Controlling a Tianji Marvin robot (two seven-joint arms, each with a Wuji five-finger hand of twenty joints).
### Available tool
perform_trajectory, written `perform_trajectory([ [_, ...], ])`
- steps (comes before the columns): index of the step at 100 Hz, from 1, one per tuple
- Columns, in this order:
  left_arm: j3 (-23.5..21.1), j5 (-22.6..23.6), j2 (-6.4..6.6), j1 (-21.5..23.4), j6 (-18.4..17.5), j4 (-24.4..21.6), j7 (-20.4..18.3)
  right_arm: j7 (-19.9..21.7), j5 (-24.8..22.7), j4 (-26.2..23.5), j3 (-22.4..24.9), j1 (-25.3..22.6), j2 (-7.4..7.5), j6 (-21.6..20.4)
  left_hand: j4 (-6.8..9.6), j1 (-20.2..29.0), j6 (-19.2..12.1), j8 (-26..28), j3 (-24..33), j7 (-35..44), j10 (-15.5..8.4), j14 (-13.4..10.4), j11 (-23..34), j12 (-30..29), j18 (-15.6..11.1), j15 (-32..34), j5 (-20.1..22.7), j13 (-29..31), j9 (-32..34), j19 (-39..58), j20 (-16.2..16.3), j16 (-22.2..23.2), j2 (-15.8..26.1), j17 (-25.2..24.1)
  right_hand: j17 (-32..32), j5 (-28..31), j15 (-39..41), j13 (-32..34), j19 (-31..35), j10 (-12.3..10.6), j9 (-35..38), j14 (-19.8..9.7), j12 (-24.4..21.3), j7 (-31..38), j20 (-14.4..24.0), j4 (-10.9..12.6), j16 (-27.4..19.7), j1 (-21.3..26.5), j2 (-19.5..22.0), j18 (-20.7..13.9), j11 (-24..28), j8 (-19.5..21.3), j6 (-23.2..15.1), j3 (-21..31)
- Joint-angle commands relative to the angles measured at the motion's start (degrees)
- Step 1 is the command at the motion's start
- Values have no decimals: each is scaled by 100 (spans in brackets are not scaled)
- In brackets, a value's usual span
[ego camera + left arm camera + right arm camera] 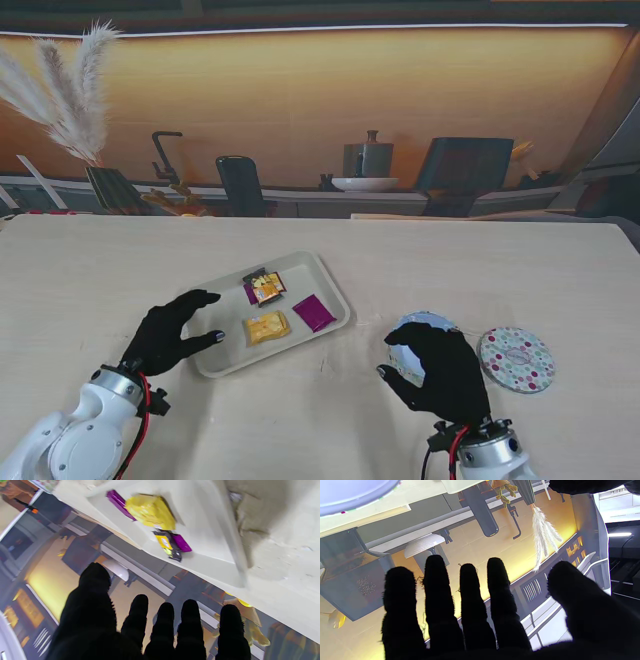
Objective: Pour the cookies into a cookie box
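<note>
The left hand [170, 335] sits at the left edge of the tray [335, 288], fingers spread and holding nothing, thumb and forefinger tips near the rim; in the tray lie a dark-and-yellow packet [265, 287], a yellow cookie packet [267, 327] nearer to me, and a purple packet [314, 312] to its right; further right the right hand [440, 370] hovers over the open cookie box [412, 330], fingers apart and gripping nothing; the dotted lid [516, 359] lies flat just beside it.
</note>
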Motion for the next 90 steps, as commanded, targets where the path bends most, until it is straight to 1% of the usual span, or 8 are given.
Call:
perform_trajectory([
  [1,6,60,-14,-199,121,136,-38,74,25,-57,3,-44,-31,3,169,60,56,-49,150,-95,-131,-135,-57,46,-113,55,-237,-142,-234,121,176,137,-143,-42,-103,-69,13,61,14,-64,107,129,15,-31,-22,161,-10,-166,160,118,58,20,-104,66],
  [13,14,79,12,-491,452,306,-206,43,70,-60,20,-46,-46,-18,146,54,32,-49,169,-85,-143,-118,-36,60,-92,77,-233,-102,-244,180,224,164,-187,20,-107,-30,28,82,16,-60,143,134,20,-30,-16,161,-5,-164,162,131,71,18,-103,83],
  [17,20,104,16,-589,482,387,-219,24,61,-56,31,-43,-47,-17,134,40,-3,-8,276,-2,-159,-94,43,123,-77,258,-215,-22,-204,474,428,321,-313,59,-102,-29,33,91,19,-65,152,134,21,-32,-14,161,-3,-168,165,130,74,17,-108,87],
  [23,81,256,-3,-789,504,577,-1,15,76,-49,43,-36,-53,-21,-134,-325,-2,-41,903,71,-129,43,156,239,108,611,-71,299,42,1051,787,658,-762,282,-106,-25,33,85,19,-66,154,144,21,-33,-12,161,-3,-170,167,133,74,17,-113,94],
  [35,56,428,45,-1031,849,666,-206,19,101,-43,49,-32,-57,-25,-230,-467,12,-41,1095,102,-173,130,317,455,99,1118,-108,430,135,1742,1094,1083,-932,356,-108,-8,40,88,22,-54,174,146,25,-33,-6,160,-1,-170,166,141,83,17,-110,104],
  [45,77,512,87,-1216,1104,711,-451,23,87,-43,47,-25,-54,-13,-251,-528,7,-42,1122,104,-173,151,363,534,100,1255,-123,453,159,1889,1145,1207,-950,361,-103,-2,45,96,22,-66,184,142,25,-33,-3,160,0,-174,178,142,84,16,-114,114],
  [58,230,716,102,-1523,1245,928,-411,60,118,-32,26,14,-55,-18,-286,-629,-8,-4,1361,218,-174,191,537,759,167,1592,7,635,384,2103,1188,1507,-1114,472,-106,6,45,97,20,-58,192,145,25,-35,-1,160,-1,-173,186,148,85,16,-116,116],
  [90,702,679,128,-2067,1802,1452,-652,83,113,-24,22,18,-51,1,-306,-721,-38,-6,1412,230,-223,177,483,796,170,1437,-42,486,331,1884,1026,1455,-1139,313,-105,24,43,104,18,-60,212,143,24,-33,5,160,-4,-174,202,151,84,17,-121,117],
])
